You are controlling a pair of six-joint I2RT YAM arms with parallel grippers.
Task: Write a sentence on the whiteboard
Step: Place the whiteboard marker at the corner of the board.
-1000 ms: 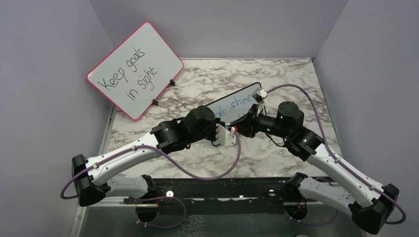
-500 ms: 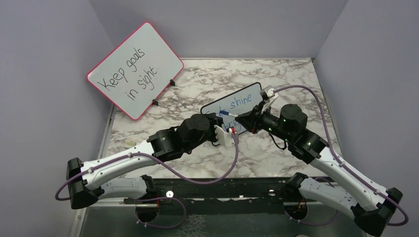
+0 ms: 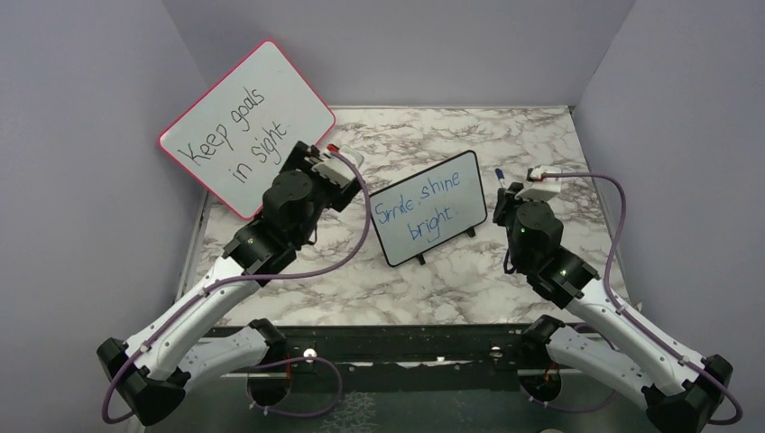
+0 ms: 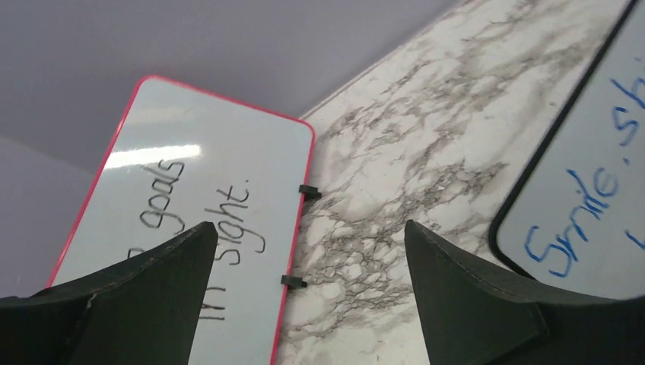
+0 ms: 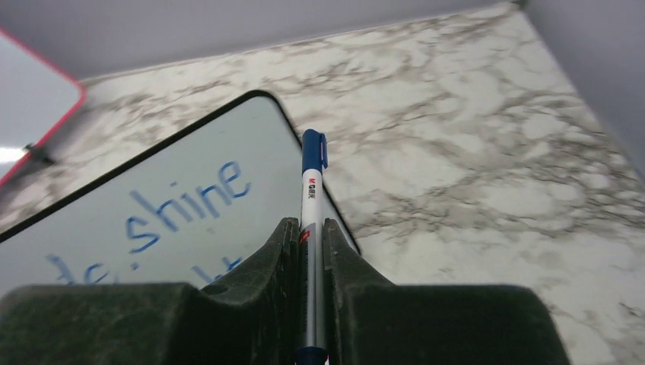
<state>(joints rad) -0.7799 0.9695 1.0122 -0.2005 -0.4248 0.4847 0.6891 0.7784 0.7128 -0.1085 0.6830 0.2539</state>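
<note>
Two boards stand on the marbled worktop (image 3: 541, 135). The small black-framed whiteboard (image 3: 395, 242) is at the centre of the top view, propped up on little black feet, with neither arm touching it. On it the sentence (image 3: 424, 206) runs in blue over two lines: "Smile, shine" above and "bright." below. The larger red-framed board (image 3: 248, 126), with "Keep goals in sight" in black handwriting, stands at the upper left of the frame.

The left claw (image 3: 327, 165) hovers between the two boards, close to the red-framed board's lower right edge. Its jaws are wide apart with nothing between them. Its wrist view shows the red-framed board on the left and the whiteboard's corner with "Smile" on the right.

The right claw (image 5: 309, 232) is just right of the whiteboard and apart from it, jaws clamped on a silver pen (image 5: 312, 171) with a blue end. The pen points up and away from the claw, clear of the board's surface.
</note>
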